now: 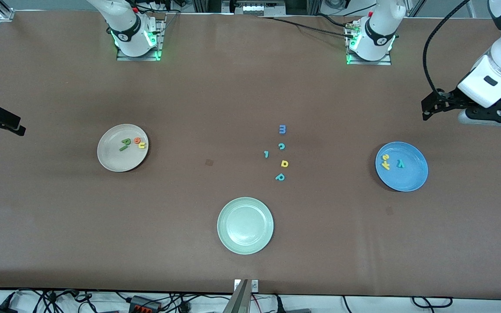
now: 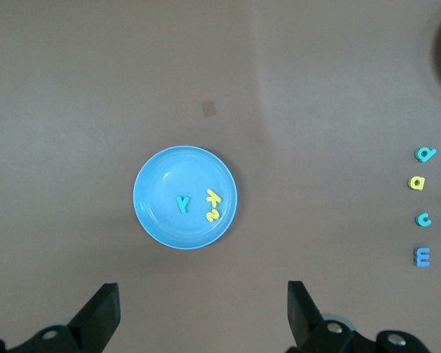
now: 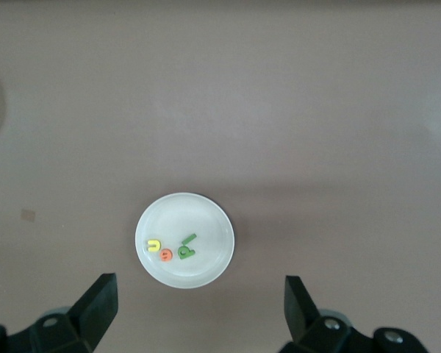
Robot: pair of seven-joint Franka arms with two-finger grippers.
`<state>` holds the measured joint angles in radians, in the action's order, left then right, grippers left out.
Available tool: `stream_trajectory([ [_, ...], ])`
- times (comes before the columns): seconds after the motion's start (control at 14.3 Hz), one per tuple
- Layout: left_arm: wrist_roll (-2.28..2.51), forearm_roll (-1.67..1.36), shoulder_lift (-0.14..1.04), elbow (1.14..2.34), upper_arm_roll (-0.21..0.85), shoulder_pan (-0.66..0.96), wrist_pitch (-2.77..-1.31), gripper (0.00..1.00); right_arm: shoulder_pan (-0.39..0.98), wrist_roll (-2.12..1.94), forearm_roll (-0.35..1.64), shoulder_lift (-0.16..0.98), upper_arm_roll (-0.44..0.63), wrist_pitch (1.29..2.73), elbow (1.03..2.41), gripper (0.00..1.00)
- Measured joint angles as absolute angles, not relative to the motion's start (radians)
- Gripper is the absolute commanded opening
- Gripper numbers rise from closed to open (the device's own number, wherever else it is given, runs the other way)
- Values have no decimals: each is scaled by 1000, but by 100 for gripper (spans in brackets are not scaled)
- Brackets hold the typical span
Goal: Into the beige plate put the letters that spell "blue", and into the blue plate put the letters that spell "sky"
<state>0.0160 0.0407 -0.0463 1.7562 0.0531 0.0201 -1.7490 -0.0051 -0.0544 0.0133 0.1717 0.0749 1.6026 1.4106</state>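
Note:
The beige plate (image 1: 110, 158) (image 3: 206, 220) holds the green b (image 1: 126, 141) (image 3: 185, 251), dark green l (image 1: 123, 148) (image 3: 190, 238), orange e (image 1: 137, 140) (image 3: 166, 254) and yellow u (image 1: 141, 145) (image 3: 154, 246). In the blue plate (image 1: 413, 174) (image 2: 158, 191) lie the yellow s (image 2: 211, 215), yellow k (image 2: 214, 197) and teal y (image 1: 400, 164) (image 2: 182, 204). My left gripper (image 1: 428, 108) (image 2: 202, 294) hangs open and empty high over the table at the left arm's end. At the right arm's end my right gripper (image 1: 13, 124) (image 3: 198, 290) is likewise raised, open and empty.
A pale green plate (image 1: 245, 225) sits empty near the front camera. Loose letters lie mid-table: a blue m (image 1: 282, 129), teal c (image 1: 281, 146), small teal hooked letter (image 1: 266, 154), yellow loop-and-stem letter (image 1: 284, 163) and teal loop-and-stem letter (image 1: 280, 177).

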Motion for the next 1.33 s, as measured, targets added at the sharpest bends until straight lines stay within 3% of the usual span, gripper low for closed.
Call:
stream_trajectory([
  [0.7,16,41,-16,1732,-6,70,-1735,100,-5,-52,-5,11,70,1681,1665,100],
  [1.33,16,41,-15,1717,-6,91,-1730,100,-5,-52,-6,-19,69,1664,1686,100],
])
